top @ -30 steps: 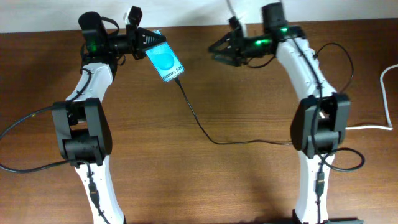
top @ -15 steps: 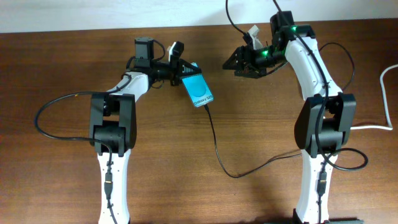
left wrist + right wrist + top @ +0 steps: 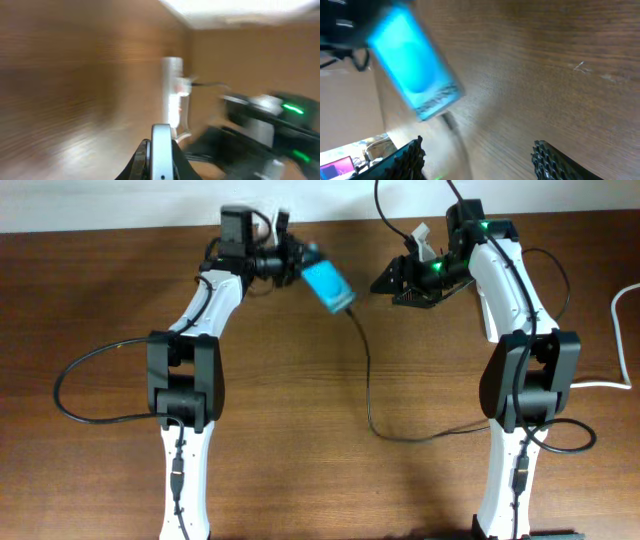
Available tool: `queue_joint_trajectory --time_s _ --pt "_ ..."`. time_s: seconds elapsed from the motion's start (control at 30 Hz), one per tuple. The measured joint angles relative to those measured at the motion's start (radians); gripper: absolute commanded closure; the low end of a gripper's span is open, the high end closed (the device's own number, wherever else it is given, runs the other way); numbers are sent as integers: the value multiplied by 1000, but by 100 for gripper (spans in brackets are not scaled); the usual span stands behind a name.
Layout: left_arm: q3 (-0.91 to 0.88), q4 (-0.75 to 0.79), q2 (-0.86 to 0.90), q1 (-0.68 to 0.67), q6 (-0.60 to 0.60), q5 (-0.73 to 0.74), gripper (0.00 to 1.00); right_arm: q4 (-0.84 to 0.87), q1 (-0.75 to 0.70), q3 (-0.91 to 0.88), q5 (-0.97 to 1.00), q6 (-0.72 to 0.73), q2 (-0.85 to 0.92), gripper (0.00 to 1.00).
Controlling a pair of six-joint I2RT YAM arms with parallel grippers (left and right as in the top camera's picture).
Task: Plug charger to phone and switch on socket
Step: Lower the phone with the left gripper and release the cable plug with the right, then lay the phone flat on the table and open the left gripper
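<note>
The left gripper (image 3: 303,264) is clamped on the phone (image 3: 328,284) near the middle of the desk's (image 3: 90,330) far edge. The charger (image 3: 368,380) runs from the phone's lower end toward the near right, and the right gripper (image 3: 397,280) just beside it is spread and empty. The left wrist view is smeared, so a fast swing could draw the charger tight and pull its tip out, or twist the phone in the pinch. The socket (image 3: 172,95) shows only as a blur, so a reach for it could go astray.

A brown wooden table (image 3: 300,380) with fine, straight grain fills the scene. A pale strip (image 3: 100,200) runs behind its far edge. A small light scratch (image 3: 580,67) marks the wood. Past the table's edge lies blurred clutter, with a pink patch (image 3: 337,166) in it.
</note>
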Motion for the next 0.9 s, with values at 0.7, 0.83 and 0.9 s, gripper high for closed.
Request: queue_joint_trajectory --time_s 0.7,0.83,0.9 --pt "0 -725 -7 32 757 -189 94 -20 -1 0 52 -1 0 30" --pt "1 -726 -7 28 750 -206 93 -27 -1 0 56 0 0 30" --pt "1 -725 -8 27 747 -210 89 -28 -1 0 56 -1 0 30"
